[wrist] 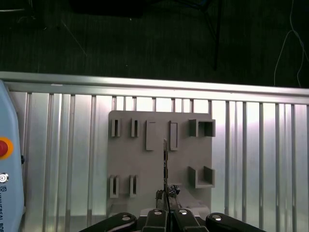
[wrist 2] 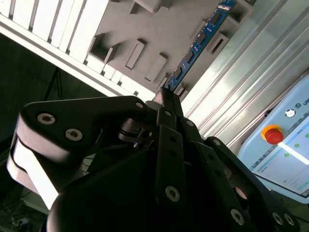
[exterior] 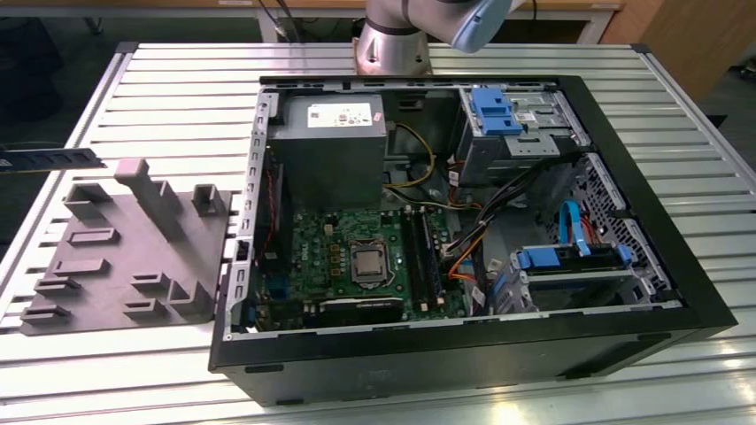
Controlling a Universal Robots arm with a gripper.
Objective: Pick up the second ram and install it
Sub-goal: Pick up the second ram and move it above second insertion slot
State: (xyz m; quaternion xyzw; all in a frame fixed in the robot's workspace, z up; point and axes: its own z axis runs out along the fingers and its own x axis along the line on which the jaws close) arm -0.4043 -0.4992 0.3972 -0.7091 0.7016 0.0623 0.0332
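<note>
The second ram (wrist 2: 203, 41) is a thin blue-edged board stick, and my gripper (wrist 2: 166, 96) is shut on one end of it. In the first wrist view the ram (wrist: 165, 162) shows edge-on, sticking out from the gripper (wrist: 165, 205) above the grey holder block (wrist: 159, 145). In the exterior view the ram (exterior: 53, 158) hangs in the air at the exterior view's far left, above and beyond the grey holder (exterior: 124, 257). The open computer case (exterior: 661, 266) holds the green motherboard (exterior: 343, 257) with long black sockets (exterior: 422, 257) beside the processor.
A pale pendant with a red stop button (wrist 2: 273, 134) lies on the slatted aluminium table (wrist: 251, 159) near the holder. Inside the case stand a grey power supply (exterior: 328, 150), blue drive brackets (exterior: 497, 111) and loose orange and blue cables (exterior: 473, 248). Dark floor lies past the table edge.
</note>
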